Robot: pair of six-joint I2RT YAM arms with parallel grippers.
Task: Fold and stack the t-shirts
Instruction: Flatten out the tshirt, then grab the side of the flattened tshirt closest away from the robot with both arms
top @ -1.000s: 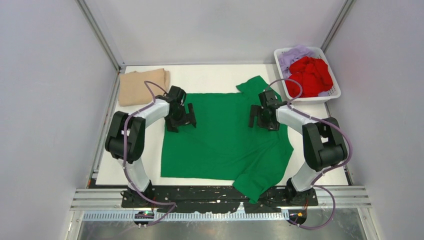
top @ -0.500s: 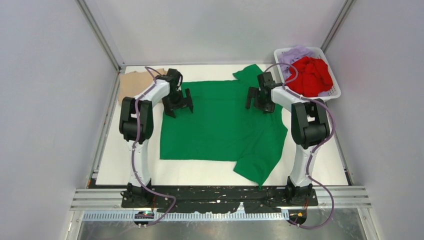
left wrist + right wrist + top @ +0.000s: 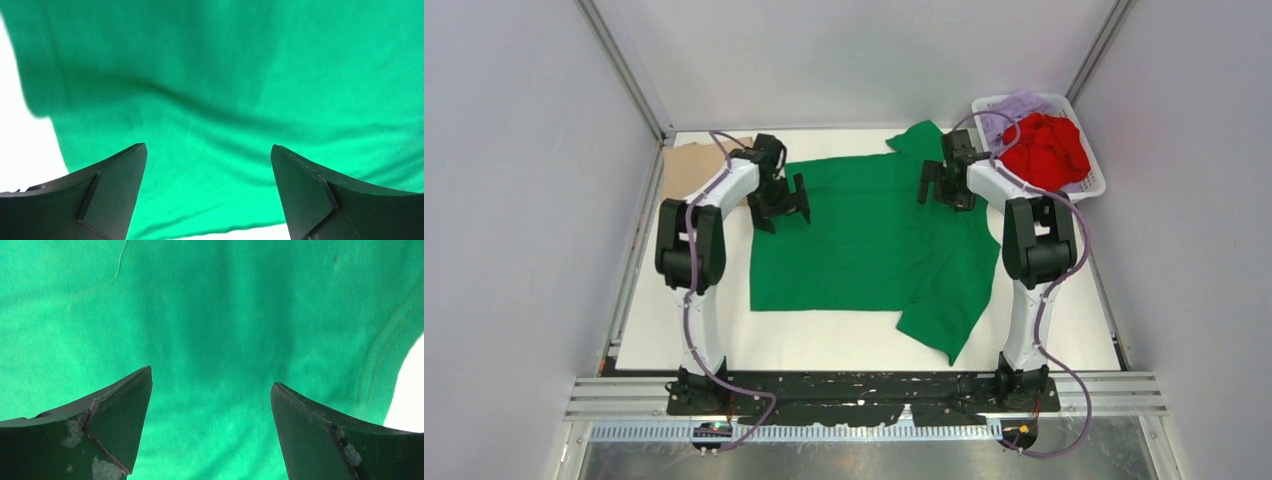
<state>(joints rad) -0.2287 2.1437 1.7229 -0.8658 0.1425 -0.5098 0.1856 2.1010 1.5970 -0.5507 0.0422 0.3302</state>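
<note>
White arms point(image 3: 727, 187), purple cables point(image 3: 686, 322), dark pointed jaws

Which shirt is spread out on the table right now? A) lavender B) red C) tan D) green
D: the green t-shirt lies opened out across the table, while the red t-shirt sits bunched in the basket.

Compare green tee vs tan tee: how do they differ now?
Green t-shirt lies spread open mid-table; tan t-shirt is a compact fold at the far-left corner. The left gripper and right gripper, both open, are over the green t-shirt; neither is at the tan one. Both lie on the table, not in the basket.
</note>
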